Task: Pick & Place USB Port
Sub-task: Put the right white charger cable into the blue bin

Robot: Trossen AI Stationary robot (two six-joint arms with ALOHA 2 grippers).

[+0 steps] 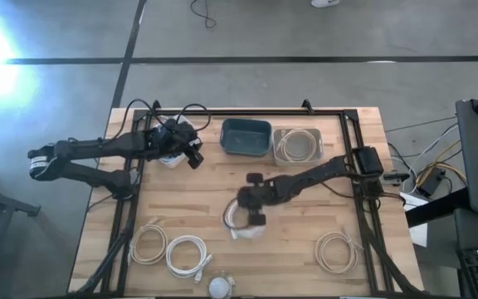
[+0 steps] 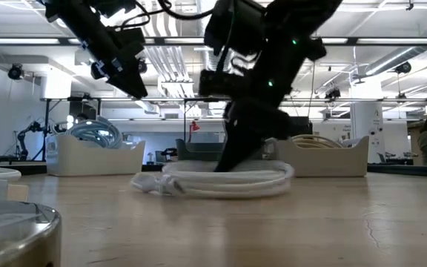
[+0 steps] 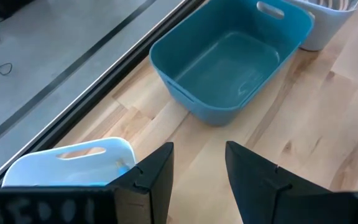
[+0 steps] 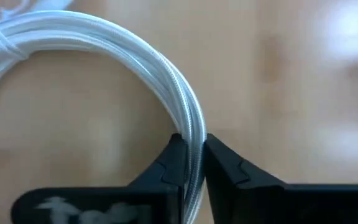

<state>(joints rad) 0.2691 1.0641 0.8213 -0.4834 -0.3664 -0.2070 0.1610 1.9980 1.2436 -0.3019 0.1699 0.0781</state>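
Seen from above, right gripper (image 1: 251, 218) sits low over the middle of the wooden table (image 1: 305, 266), its fingers pinched on the edge of a coiled white cable (image 1: 237, 221) that lies flat on the boards, well short of the blue bin (image 1: 246, 137) and the pale bin (image 1: 298, 144) at the far edge; the left gripper (image 1: 196, 158) hangs beside the blue bin with its fingers apart and nothing between them. From table height, the right gripper (image 2: 232, 159) comes down onto the cable (image 2: 221, 181), whose loops rest on the tabletop. Looking past the left gripper (image 3: 197, 165), its fingers stand spread over bare wood in front of the blue bin (image 3: 229, 59). Past the right gripper (image 4: 191, 163), both fingers clamp the bundled cable (image 4: 135, 53), which curves away across the table.
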